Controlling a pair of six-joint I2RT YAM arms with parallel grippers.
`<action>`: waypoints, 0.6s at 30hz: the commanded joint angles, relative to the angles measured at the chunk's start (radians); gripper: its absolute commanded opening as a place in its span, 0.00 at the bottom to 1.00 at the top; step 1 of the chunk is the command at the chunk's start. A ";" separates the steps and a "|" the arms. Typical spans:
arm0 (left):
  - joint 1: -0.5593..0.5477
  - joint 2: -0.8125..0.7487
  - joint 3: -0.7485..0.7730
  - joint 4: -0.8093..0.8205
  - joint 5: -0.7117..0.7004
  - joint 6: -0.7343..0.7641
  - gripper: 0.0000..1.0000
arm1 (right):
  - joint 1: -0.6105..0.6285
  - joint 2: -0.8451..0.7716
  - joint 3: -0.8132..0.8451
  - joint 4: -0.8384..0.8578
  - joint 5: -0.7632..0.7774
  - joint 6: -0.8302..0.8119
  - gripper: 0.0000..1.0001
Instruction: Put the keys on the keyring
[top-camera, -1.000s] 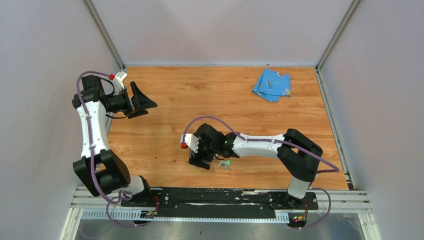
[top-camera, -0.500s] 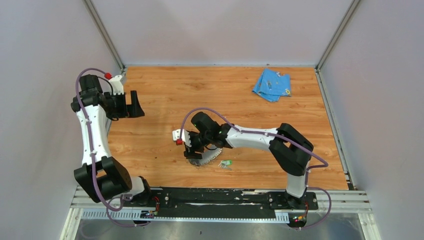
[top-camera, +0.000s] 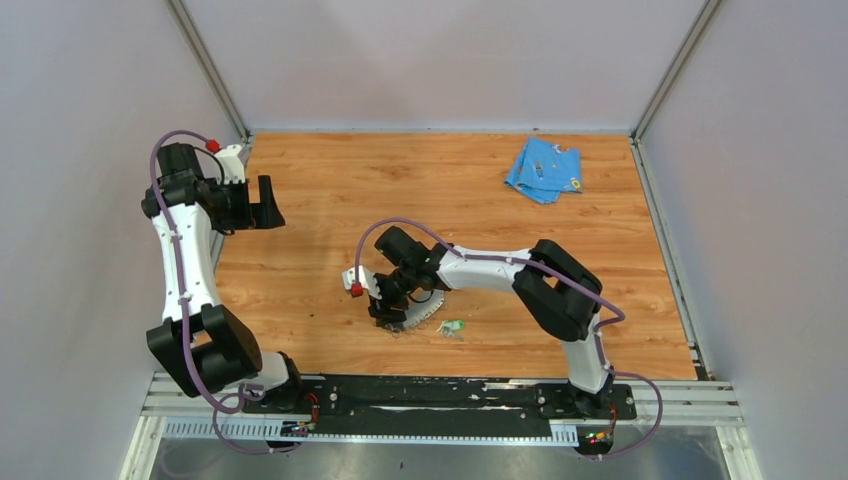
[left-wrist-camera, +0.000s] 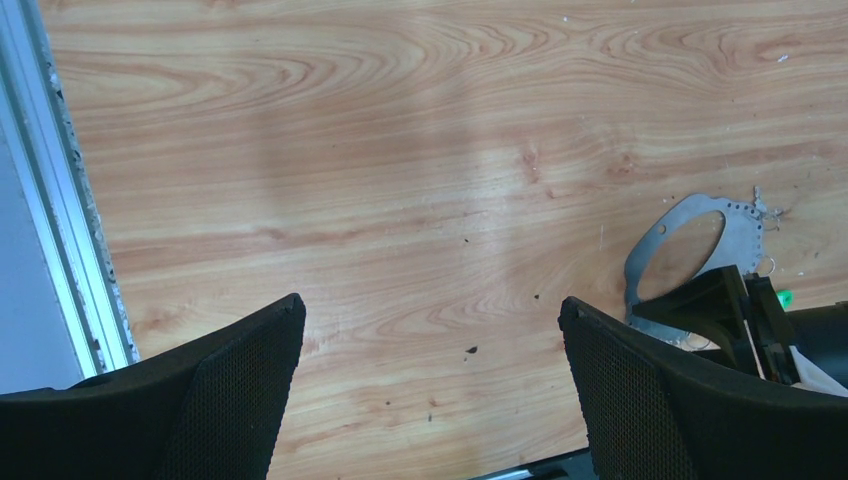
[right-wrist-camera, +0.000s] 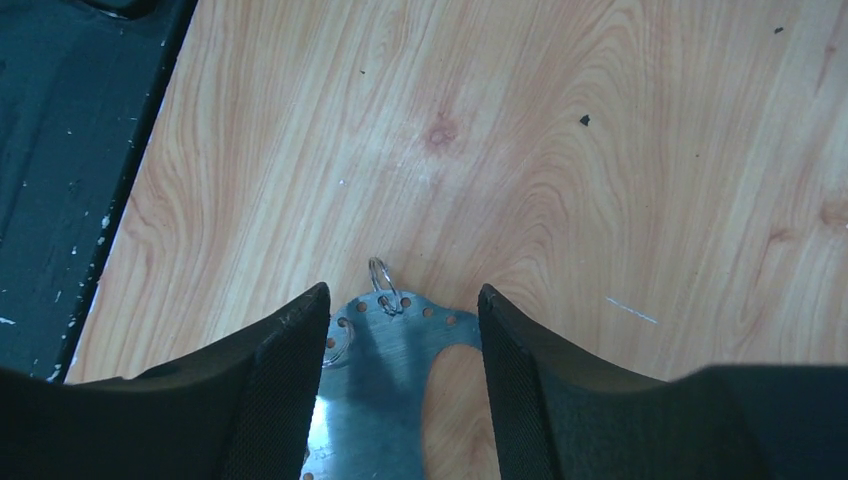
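While the left gripper (top-camera: 268, 203) hangs with its jaws spread wide near the table's (top-camera: 400, 190) left rear corner, close beside the aluminium rail (left-wrist-camera: 60, 200) and the grey wall, the whole middle of the wooden top lies bare between the two arms. The right gripper (top-camera: 388, 310) is down at the keyring (top-camera: 418, 314), near the front edge, where the black base rail (top-camera: 430, 395) runs just beside it. In the right wrist view its fingers (right-wrist-camera: 290, 350) straddle the perforated end of the grey band, close against both edges; whether they are pinching it I cannot tell. A small wire ring (right-wrist-camera: 383, 285) sits at that end. The keys (top-camera: 452, 327) lie flat on the wood just right of the keyring, apart from the gripper. The light-blue cloth (top-camera: 542, 170) lies folded far off by the back right corner; its printed marks are too small to read.
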 joint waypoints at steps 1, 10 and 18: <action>0.007 -0.005 0.020 0.013 -0.016 0.004 1.00 | -0.012 0.043 0.044 -0.030 -0.025 -0.030 0.57; 0.007 0.000 0.008 0.013 0.008 0.004 0.98 | -0.022 0.070 0.054 -0.045 -0.021 -0.042 0.47; 0.007 -0.014 0.009 0.013 0.025 0.017 1.00 | -0.024 0.089 0.068 -0.059 -0.032 -0.043 0.41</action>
